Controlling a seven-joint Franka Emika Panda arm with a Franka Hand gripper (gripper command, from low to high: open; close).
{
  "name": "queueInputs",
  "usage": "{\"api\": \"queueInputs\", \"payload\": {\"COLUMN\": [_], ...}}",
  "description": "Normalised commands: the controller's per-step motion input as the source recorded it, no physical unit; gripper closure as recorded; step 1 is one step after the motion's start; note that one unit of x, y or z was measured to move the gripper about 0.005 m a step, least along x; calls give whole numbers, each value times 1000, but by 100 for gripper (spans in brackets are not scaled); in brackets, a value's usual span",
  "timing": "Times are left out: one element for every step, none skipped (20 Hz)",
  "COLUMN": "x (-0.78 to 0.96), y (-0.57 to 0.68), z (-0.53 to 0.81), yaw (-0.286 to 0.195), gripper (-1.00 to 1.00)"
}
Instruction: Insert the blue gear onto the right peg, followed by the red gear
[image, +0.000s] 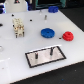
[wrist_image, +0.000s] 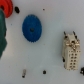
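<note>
Right now I see the blue gear (image: 47, 33) lying flat on the white table (image: 15, 55), toward the exterior view's right and past the middle. Just beside it, further right and a little nearer, sits the red gear (image: 67, 35); the two are close but apart, with a strip of bare table between them. Nearer to the camera lies the grey plate (image: 45, 56) with its black edge, set at a slant, and from it rise two thin dark pins; the right peg (image: 51, 50) stands nearest the gears. Open white surface separates the plate from both gears. On the exterior view's left, a pale blocky fixture (image: 19, 27) stands well apart from the gears.

From the wrist view I pick up the blue gear (wrist_image: 31, 28), the red gear (wrist_image: 6, 8) at the picture's edge, and the fixture (wrist_image: 71, 52). I can see only one of the claw's fingers, at the picture's left edge, so I cannot tell their state.
</note>
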Motion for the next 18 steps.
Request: {"api": "queueInputs", "payload": {"x": [-434,-399,-401,-409,-402,-358,-386,-374,-376,-355,-328,-314,-317,-326,-265,-293,-270,-250], "y": [546,535,570,557,524,535,471,495,417,354,342,324,321,291,255,254,256,205], "z": [-278,-251,-255,-261,-289,-303,-326,-349,-371,-404,-442,-463,-487,-499,-528,-526,-550,-555], "yaw": [0,0,0,0,0,0,0,0,0,0,0,0,0,0,0,0,0,0], "gripper": [-100,-100,-100,-100,-100,-100,-100,-100,-100,-100,-100,-100,-100,-100,-100,-100,-100,-100]}}
